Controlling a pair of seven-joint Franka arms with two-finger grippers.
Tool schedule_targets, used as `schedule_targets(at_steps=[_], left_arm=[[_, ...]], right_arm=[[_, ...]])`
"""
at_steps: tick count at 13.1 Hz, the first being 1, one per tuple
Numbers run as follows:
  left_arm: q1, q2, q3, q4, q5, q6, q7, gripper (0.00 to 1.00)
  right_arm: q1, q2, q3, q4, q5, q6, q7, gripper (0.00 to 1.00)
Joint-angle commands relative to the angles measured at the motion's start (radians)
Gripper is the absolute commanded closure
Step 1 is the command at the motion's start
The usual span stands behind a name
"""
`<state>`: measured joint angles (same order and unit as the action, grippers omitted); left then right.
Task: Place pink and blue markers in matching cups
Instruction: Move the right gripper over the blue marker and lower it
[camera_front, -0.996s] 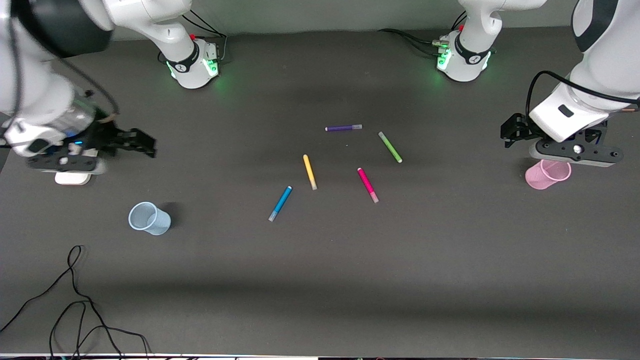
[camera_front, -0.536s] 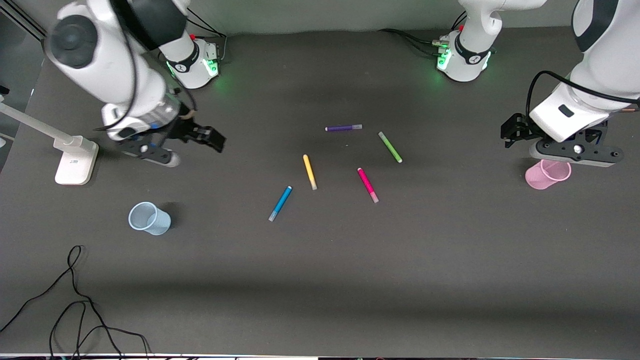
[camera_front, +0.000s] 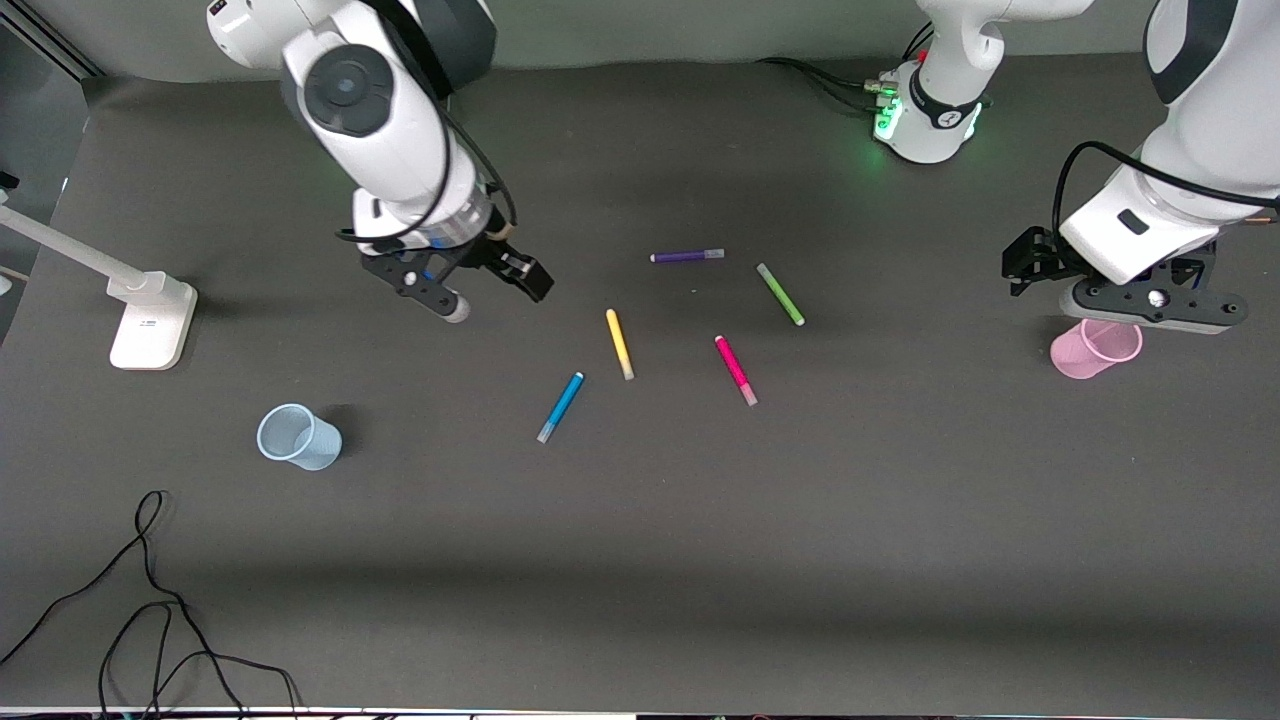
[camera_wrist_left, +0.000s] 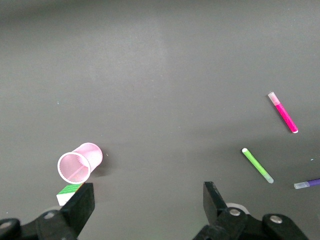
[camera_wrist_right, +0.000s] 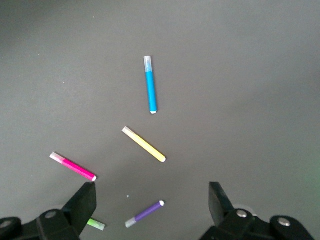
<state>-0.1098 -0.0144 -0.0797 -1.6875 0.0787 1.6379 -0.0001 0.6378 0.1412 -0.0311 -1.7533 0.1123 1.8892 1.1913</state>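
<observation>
Right claw (camera_front: 487, 283) is swinging in from the right arm's end of the desk (camera_front: 640, 560) toward the scattered markers, fingers spread wide and carrying nothing. It is hanging over bare desk just short of the yellow marker (camera_front: 619, 343); the blue marker (camera_front: 560, 406) is lying flat a little past that, nearer the front camera, untouched. Blue cup (camera_front: 298, 437) is standing upright, well apart from the claw, toward the right arm's end. Left claw (camera_front: 1120, 290) is waiting, fingers also spread and empty, high up, off to one side of the pink cup (camera_front: 1095, 348). Pink marker (camera_front: 735, 369) is lying flat, well apart from it, among the markers. Judging by the approach, the blue marker looks like the first pickup; nothing is in a cup yet.
</observation>
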Motion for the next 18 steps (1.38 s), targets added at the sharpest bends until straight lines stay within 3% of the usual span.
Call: schedule_targets(at_steps=[1,6,15,18], left_arm=[[0.001,0.008,-0.002,0.026,0.006,-0.029,-0.009,0.03],[0.001,0.008,-0.002,0.025,0.006,-0.029,-0.011,0.03],[0.048,0.025,-0.002,0.026,-0.062,-0.043,-0.024,0.03],[0.025,0.037,-0.014,0.028,-0.062,-0.071,-0.2,0.04]], right_arm=[[0.025,0.011,-0.012,-0.086,0.009,0.099,0.045,0.0],[0.03,0.047,-0.012,-0.212,0.009,0.228,0.045,0.0],[0.042,0.313,-0.013,-0.215,0.004,0.517,0.065,0.0],[0.054,0.377,-0.015,-0.212,0.001,0.606,0.073,0.0]])
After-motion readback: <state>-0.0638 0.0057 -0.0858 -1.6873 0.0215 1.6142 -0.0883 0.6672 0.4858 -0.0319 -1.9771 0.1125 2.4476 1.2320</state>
